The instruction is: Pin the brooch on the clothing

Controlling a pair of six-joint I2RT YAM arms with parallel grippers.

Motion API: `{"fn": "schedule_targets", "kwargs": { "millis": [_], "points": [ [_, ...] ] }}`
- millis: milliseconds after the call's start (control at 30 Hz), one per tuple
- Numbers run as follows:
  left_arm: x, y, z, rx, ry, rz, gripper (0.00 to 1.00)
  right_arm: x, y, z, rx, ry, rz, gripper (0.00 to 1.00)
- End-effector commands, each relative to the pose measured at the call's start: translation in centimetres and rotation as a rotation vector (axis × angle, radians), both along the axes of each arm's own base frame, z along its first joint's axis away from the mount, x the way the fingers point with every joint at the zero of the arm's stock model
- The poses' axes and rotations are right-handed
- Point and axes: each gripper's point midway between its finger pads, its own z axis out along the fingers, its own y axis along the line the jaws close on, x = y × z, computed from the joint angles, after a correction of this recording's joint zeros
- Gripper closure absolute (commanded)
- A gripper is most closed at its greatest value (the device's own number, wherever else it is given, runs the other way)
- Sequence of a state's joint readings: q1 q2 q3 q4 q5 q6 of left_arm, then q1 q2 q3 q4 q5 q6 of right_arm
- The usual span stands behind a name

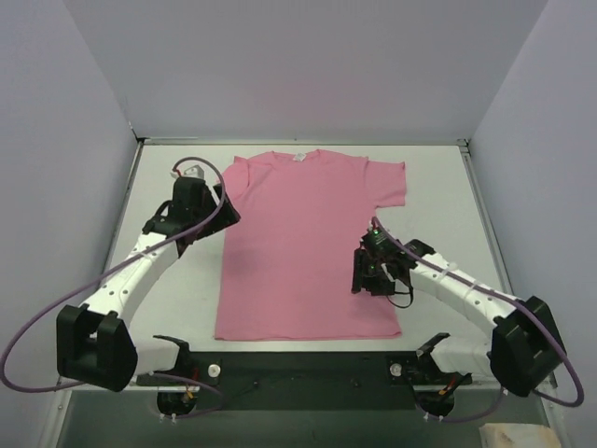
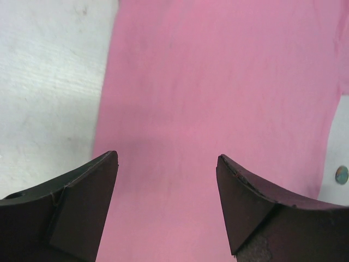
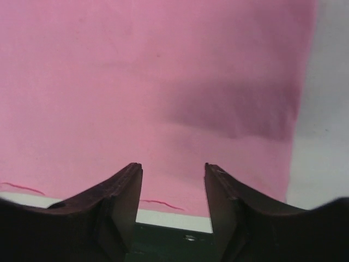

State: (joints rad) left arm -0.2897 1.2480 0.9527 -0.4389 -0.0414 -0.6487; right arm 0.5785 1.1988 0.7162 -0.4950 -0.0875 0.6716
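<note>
Table [image 1: 448, 215] flanks T-shirt [image 1: 303, 243] both sides | left jaws wide open at edge | right jaws open over hem

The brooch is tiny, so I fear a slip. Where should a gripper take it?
Pinch the brooch across its rim, coming from straight above. It looks like a flat round disc lying on the table just off the shirt, so no side is better.

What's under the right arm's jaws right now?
Only flat pink T-shirt near its bottom hem; nothing sits between the open jaws. Anything beneath the fabric is covered. The brooch lies on the table, beyond the shirt's edge.
</note>
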Motion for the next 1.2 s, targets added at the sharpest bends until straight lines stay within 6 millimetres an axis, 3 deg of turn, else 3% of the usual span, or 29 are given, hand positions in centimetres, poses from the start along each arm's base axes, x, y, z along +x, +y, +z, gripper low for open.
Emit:
{"fn": "schedule_targets", "kwargs": {
  "millis": [0, 100, 133, 167, 200, 233, 267, 333, 567, 900, 1167],
  "points": [
    [5.4, 0.9, 4.6, 0.013, -0.149, -0.02, 0.17, 2.3, 2.0, 0.5, -0.121, -0.091, 0.105, 0.55],
    [7.7, 2.5, 3.4, 0.048, -0.101, 0.007, 0.17, 2.0, 3.2, -1.0, -0.161, -0.047, 0.146, 0.76],
    [8.8, 2.2, 4.5, 0.026, -0.12, -0.018, 0.17, 1.7, 3.4, -1.9, -0.18, -0.022, 0.16, 0.86],
    [9.5, 2.3, 2.9, 0.029, -0.073, -0.016, 0.17, 1.6, 3.8, -2.1, -0.188, -0.016, 0.174, 0.89],
    [10.1, 2.6, 2.5, 0.032, -0.057, -0.007, 0.17, 1.1, 4.3, -2.5, -0.197, -0.004, 0.2, 0.9],
    [11.3, 2.7, 3.5, 0.041, -0.079, -0.008, 0.17, 0.7, 4.5, -3.2, -0.213, 0.017, 0.21, 0.91],
    [12.1, 2.9, 1.9, 0.054, -0.037, 0.0, 0.18, 0.4, 4.6, -3.6, -0.219, 0.028, 0.218, 0.94],
    [13.3, 3.0, 1.6, 0.073, -0.029, -0.002, 0.18, -0.6, 5.1, -4.4, -0.236, 0.055, 0.251, 0.99],
    [18.6, 4.0, 0.8, 0.09, -0.028, -0.004, 0.19, -2.7, 5.3, -5.7, -0.276, 0.12, 0.293, 1.0],
    [22.3, 6.2, -1.5, 0.193, -0.01, 0.013, 0.21, -4.8, 2.9, -6.6, -0.37, 0.207, 0.312, 1.0],
    [24.1, 5.8, -5.9, 0.211, 0.053, -0.038, 0.26, -5.2, 2.1, -6.8, -0.395, 0.219, 0.315, 1.0]
  ]
}}
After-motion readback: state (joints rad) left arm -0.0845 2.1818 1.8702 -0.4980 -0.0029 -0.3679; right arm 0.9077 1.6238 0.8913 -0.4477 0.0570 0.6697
